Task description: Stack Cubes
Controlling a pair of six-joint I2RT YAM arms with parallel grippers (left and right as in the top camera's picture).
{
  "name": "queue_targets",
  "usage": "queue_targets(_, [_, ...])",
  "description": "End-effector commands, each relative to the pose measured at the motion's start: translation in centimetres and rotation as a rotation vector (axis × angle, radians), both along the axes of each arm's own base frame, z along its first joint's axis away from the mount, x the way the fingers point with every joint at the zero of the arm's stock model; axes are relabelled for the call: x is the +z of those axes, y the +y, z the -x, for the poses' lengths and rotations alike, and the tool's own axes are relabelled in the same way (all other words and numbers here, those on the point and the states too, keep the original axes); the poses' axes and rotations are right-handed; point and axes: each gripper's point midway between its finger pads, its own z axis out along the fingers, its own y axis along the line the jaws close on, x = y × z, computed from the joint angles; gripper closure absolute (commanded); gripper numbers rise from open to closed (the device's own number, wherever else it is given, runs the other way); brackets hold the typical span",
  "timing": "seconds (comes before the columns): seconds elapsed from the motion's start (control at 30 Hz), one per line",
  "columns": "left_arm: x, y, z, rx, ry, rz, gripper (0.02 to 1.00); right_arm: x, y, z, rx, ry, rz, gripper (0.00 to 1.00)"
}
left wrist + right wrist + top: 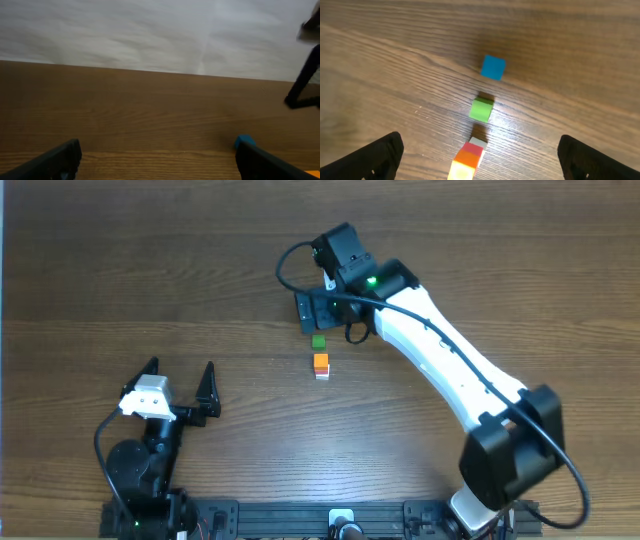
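Now, the right arm was poised over the loose cubes, with nothing picked yet.
From the top view, the right gripper (310, 312) hung over the table (100, 280) just beyond the green cube (318, 341), which sat just beside the small stack (321, 364); the left gripper (181, 366) sat well apart near its base, jaws spread and empty. The left wrist view agreed: fingers wide, only bare wood between them. Through the right wrist view, the jaws gaped wide and empty above a line of blue cube (493, 67), green cube and stack. My read: the pick was in hand, likely the green cube; next it called for descending squarely, closing on it, then lifting it onto the stack.
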Motion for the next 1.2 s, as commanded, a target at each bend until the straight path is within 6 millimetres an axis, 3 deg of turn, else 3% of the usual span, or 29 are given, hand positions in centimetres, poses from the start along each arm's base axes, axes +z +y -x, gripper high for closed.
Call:
queue_targets(0.03, [-0.1, -0.1, 0.0, -0.008, -0.005, -0.014, 0.018, -1.8, 0.7, -0.2, -0.06, 0.047, 0.012, 0.009])
queue_targets(0.37, [-0.1, -0.1, 0.0, -0.008, -0.005, -0.014, 0.018, -7.2, 1.3, 0.5, -0.047, 0.165, 0.067, 0.007])
queue_targets(0.63, [-0.1, -0.1, 0.0, -0.008, -0.005, -0.014, 0.018, -10.1, 1.2, 0.8, -0.029, 0.214, 0.107, 0.007])
queue_targets(0.9, [-0.1, -0.1, 0.0, -0.008, -0.005, -0.014, 0.018, -10.6, 1.7, 0.7, 0.002, 0.197, 0.122, 0.007])
queue_targets(1.2, [-0.1, -0.1, 0.0, -0.008, -0.005, -0.014, 0.018, -8.5, 2.3, 0.3, -0.002, 0.136, 0.228, 0.007])
